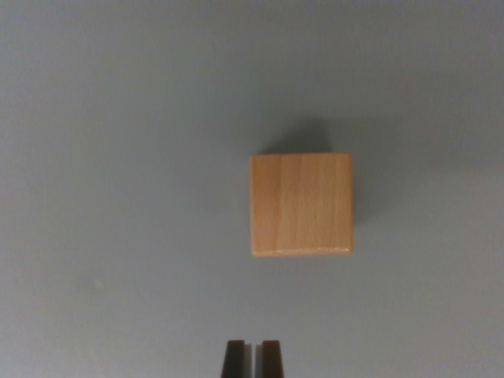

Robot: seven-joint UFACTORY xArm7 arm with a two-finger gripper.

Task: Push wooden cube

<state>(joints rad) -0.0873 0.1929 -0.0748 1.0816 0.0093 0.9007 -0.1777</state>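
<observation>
Gripper [253, 358], nearly closed and empty, sits left of the cube [302, 205]; an off-centre push could spin it.

The picture is dim and a bit blurry. The light tan wooden cube [302, 205] drops a soft shadow up and right on the grey desk [118, 197].

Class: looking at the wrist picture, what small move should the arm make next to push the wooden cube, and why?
Probably shift slightly toward the wrist view's right, then advance. The pincer, its fingers nearly together, sits below the wooden cube, apart from it and left of its centre; an off-centre push could spin it.
</observation>
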